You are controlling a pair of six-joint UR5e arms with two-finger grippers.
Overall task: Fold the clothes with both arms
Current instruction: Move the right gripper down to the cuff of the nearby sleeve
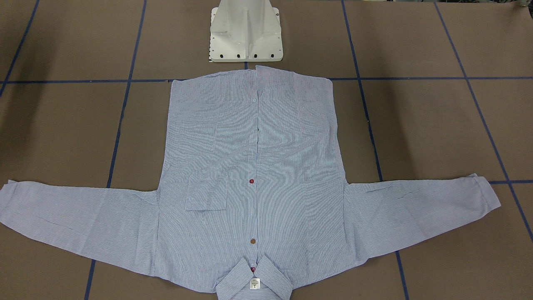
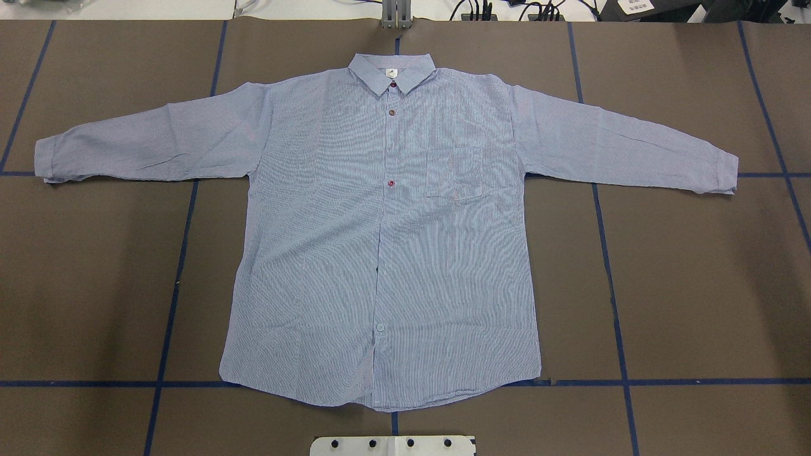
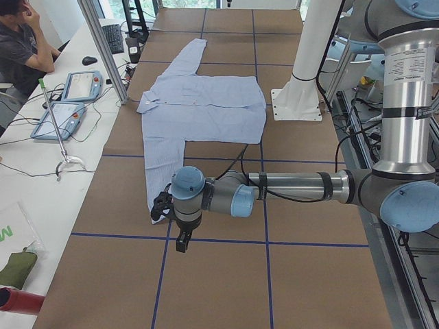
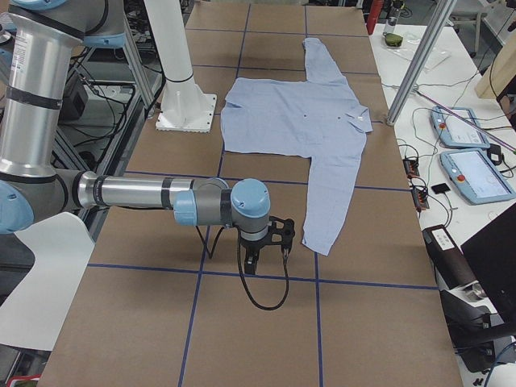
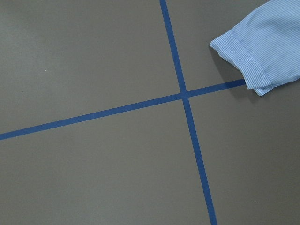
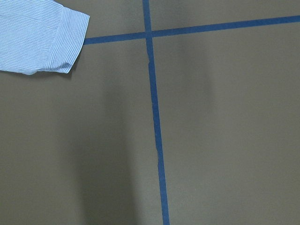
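The clothes are one light blue striped shirt lying flat and face up on the brown table, buttoned, with both sleeves spread out sideways and the collar at the far edge. The left sleeve cuff shows at the top right of the left wrist view. The right sleeve cuff shows at the top left of the right wrist view. My left gripper hangs above the table just past the left cuff. My right gripper hangs just short of the right cuff. Neither touches cloth, and I cannot tell whether they are open or shut.
The white pedestal base stands by the shirt's hem. Blue tape lines grid the table. A side table with teach pendants and a seated person runs along the far edge, with more pendants in the right view.
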